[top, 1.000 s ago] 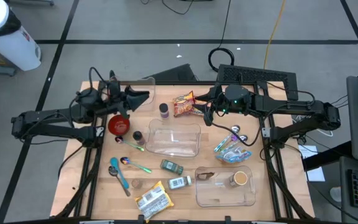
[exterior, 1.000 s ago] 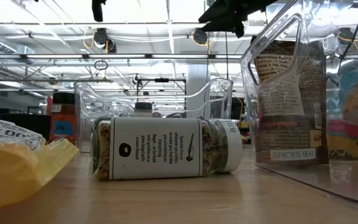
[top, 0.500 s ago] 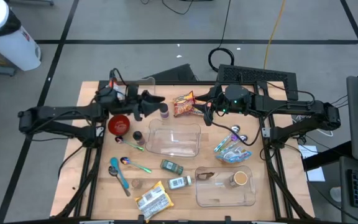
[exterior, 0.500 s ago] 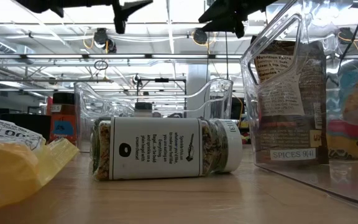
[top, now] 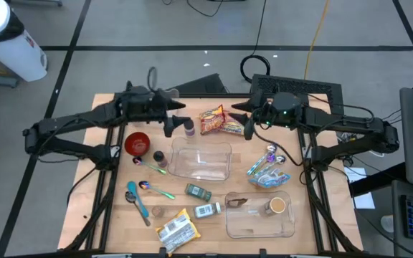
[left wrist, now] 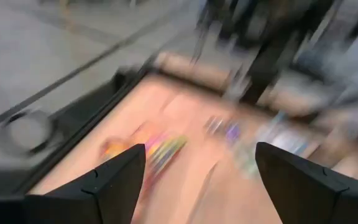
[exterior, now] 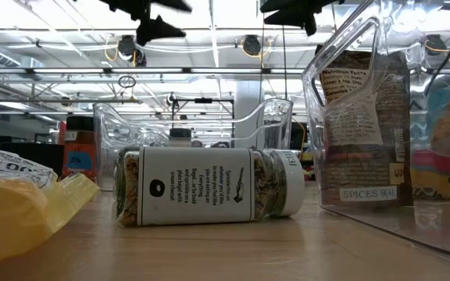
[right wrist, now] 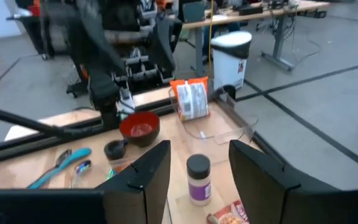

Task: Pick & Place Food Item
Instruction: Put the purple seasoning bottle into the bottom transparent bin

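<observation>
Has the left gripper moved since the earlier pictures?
Yes. In the high view the left gripper has travelled rightward from above the red bowl to beside the purple-labelled jar.

purple-labelled jar (top: pixel 189 127) beside snack bag (top: pixel 212 120), crowded tabletop

Robotics lab, taped concrete floor (top: pixel 156 36), ceiling trusses (exterior: pixel 209 70), workbenches (right wrist: pixel 260 9), floor cables (top: pixel 314 36)

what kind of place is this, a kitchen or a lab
Most likely a robotics lab or workshop, not a kitchen: a wooden table stands on a grey floor with taped lines, cables trail behind it, and work desks fill the room beyond.
</observation>
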Controlling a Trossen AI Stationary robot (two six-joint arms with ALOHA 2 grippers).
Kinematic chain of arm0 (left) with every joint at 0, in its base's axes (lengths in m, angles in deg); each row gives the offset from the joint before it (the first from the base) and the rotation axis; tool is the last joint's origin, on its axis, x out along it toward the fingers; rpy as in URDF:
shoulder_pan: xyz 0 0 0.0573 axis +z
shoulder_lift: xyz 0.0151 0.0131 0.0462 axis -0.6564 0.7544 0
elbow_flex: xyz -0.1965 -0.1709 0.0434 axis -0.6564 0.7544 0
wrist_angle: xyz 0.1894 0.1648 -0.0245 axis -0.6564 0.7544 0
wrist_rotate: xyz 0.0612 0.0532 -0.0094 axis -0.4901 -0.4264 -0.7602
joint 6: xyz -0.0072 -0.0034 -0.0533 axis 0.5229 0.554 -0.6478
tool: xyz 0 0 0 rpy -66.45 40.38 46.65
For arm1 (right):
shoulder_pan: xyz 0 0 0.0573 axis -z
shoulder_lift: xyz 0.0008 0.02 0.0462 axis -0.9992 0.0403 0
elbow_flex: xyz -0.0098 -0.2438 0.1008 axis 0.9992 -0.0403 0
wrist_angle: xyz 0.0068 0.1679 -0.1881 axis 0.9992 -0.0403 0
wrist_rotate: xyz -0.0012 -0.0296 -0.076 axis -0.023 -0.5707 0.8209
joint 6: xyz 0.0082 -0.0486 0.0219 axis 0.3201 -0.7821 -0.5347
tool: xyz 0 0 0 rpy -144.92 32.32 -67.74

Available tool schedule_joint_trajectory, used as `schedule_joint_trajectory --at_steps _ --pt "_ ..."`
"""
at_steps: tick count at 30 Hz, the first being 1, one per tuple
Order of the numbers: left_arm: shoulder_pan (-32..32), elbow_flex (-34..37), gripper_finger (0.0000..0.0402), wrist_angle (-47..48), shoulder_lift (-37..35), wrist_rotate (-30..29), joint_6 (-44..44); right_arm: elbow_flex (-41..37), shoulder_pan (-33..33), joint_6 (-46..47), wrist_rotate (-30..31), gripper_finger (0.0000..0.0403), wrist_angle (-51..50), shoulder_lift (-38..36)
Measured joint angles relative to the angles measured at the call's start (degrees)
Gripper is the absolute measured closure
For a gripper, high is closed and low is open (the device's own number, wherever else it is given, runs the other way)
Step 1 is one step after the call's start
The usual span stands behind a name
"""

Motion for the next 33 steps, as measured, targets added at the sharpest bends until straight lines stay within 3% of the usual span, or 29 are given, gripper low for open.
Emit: schedule_joint_trajectory --at_steps 4,9,26,33 --pt "0.3 -7.3 0.0096 12.9 4.2 -3.9 8.4 0.0 1.6 0.1 0.0 0.0248 -0.2 -1.1" --pt "0.9 -12.4 0.0096 20.2 10.0 -5.3 13.5 0.0 3.1 0.9 -0.1 0.0248 -0.3 -1.1" --pt "2.9 -14.8 0.0017 23.4 20.4 -4.9 15.2 0.0 3.2 1.1 -0.2 0.0248 -5.3 -1.1" --pt "4.1 -14.8 0.0024 25.1 23.4 -4.3 15.2 0.0 3.2 1.1 -0.2 0.0248 -5.2 -1.1"
